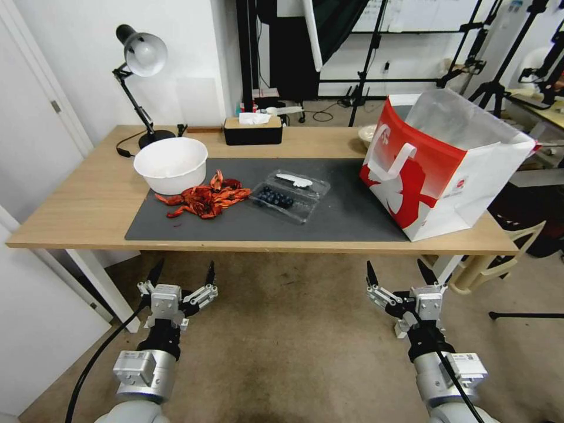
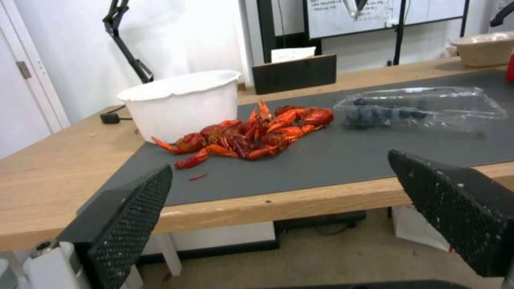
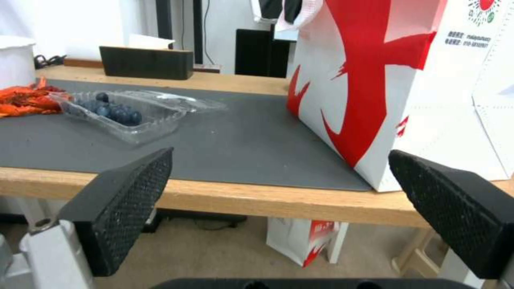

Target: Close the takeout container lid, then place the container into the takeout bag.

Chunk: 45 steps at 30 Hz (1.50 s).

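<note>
The takeout container (image 1: 276, 198) lies open on the grey mat, dark blueberries in its near half. Its lid (image 1: 301, 182), clear with a white leaf-shaped sticker, lies flat behind the tray half. The red and white takeout bag (image 1: 446, 164) stands open at the table's right end, showing its silvery lining. My left gripper (image 1: 182, 276) hangs open in front of the table's front edge, left of the container. My right gripper (image 1: 401, 275) hangs open at the same height, in front of the bag's near corner. The left wrist view shows the container (image 2: 423, 108); the right wrist view shows the container (image 3: 128, 112) and bag (image 3: 401, 80).
A pile of red crayfish (image 1: 205, 200) lies just left of the container, beside a large white bowl (image 1: 171, 164). A desk lamp (image 1: 141, 59) and a black tissue box (image 1: 252, 130) stand at the back. A small bowl (image 1: 367, 134) sits behind the bag.
</note>
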{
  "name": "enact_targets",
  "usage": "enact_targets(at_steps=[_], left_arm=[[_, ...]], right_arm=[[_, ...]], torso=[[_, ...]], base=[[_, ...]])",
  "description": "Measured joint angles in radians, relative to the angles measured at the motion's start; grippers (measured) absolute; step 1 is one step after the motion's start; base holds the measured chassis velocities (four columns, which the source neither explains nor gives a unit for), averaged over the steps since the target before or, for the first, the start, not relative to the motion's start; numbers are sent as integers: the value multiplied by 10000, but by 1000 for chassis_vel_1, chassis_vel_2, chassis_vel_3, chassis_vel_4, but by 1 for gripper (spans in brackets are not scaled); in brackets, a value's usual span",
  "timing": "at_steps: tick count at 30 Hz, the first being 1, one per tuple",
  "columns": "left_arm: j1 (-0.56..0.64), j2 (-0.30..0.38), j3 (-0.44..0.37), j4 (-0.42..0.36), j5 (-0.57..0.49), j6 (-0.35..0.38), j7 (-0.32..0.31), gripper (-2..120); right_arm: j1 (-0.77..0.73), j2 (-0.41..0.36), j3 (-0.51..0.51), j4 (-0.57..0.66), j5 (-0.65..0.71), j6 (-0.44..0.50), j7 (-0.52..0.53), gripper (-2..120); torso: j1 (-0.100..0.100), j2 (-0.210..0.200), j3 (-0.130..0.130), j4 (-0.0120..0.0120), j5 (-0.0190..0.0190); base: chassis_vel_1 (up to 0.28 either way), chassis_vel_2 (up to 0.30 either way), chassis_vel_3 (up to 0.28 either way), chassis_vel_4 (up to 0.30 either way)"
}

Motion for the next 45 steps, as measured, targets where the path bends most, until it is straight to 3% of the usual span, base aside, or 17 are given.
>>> enact_targets(at_steps=[18, 19, 21, 24, 27, 45], left_arm=[[-27, 38, 126, -36, -139, 65, -163, 100], [-144, 187, 572, -246, -598, 336, -645, 100], [-198, 250, 756, -336, -788, 451, -852, 100], [-562, 699, 2070, -962, -2191, 1298, -2376, 100], [-757, 949, 2603, -1141, -2827, 1621, -2795, 100], [-930, 1145, 2492, -744, -2710, 1191, -2503, 100]], right_arm=[[106, -115, -220, -102, -25, 48, 59, 100], [407, -433, -866, -439, -139, 198, 220, 100], [551, -581, -1166, -591, -188, 264, 285, 100], [802, -824, -1393, -738, -111, 442, 372, 100], [828, -844, -1309, -722, -86, 464, 370, 100], [1167, -925, -1228, -969, 155, 469, 144, 100]], torso=[[0, 0, 0, -3, -3], [-1, 0, 0, -3, 0], [0, 0, 0, 3, 7], [0, 0, 2, -2, 3], [-1, 0, 1, -5, 1], [0, 0, 0, 0, -1]], base=[[0, 0, 0, 0], [0, 0, 0, 0], [0, 0, 0, 0], [0, 0, 0, 0], [0, 0, 0, 0], [0, 0, 0, 0]])
